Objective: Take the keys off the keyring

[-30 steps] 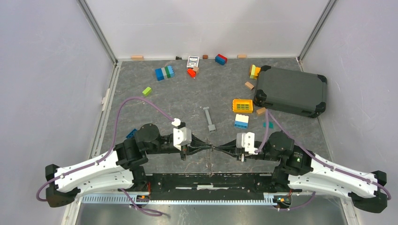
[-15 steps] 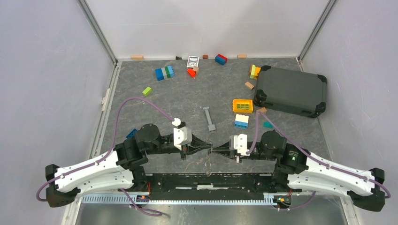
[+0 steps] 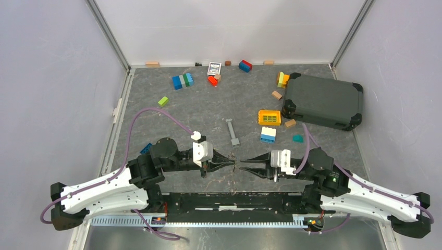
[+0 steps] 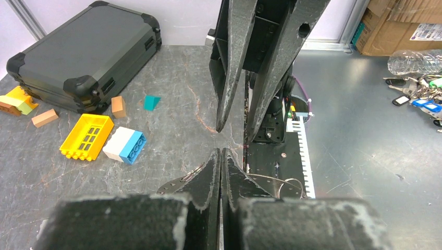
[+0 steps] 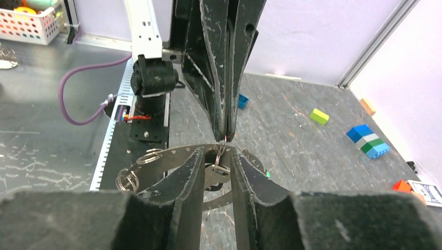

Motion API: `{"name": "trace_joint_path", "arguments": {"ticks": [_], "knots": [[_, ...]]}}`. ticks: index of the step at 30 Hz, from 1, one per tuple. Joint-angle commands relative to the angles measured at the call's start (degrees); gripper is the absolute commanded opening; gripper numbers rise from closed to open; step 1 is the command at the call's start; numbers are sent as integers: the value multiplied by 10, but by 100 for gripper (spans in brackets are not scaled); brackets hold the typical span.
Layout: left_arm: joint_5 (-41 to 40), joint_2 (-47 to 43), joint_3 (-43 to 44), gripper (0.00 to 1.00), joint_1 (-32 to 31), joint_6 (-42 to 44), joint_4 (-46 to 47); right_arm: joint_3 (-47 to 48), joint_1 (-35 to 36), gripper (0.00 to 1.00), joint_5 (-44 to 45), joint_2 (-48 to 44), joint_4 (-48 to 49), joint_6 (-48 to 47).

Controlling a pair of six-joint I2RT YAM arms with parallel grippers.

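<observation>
The grey desk carries a dark hard case at its right. Above the desk's near edge, the left fingers are clenched on the keyring, with the keys hanging under it. Tip to tip with them, the right fingers stand released, parted just short of the keys.

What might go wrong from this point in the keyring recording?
1. With the right gripper open, the thin silver wire keyring and its silver metal keys hang only from the fingertip pinch of the shut left gripper; they may slip out.
2. On closing, the right gripper might catch several keys together, not one.
</observation>
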Motion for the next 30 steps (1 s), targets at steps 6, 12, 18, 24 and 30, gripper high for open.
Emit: {"name": "trace_joint_path", "arguments": {"ticks": [6, 12, 18, 24, 30], "knots": [[0, -9, 2, 2, 0, -9, 37, -24, 1, 28, 6, 14, 81, 33], [0, -9, -1, 2, 0, -10, 38, -40, 1, 26, 18, 26, 112, 44], [2, -8, 0, 2, 0, -9, 38, -55, 1, 23, 31, 25, 141, 53], [4, -5, 0, 2, 0, -10, 41, -64, 1, 15, 31, 25, 159, 62], [6, -5, 0, 2, 0, -10, 43, -75, 1, 11, 24, 29, 184, 76]]}}
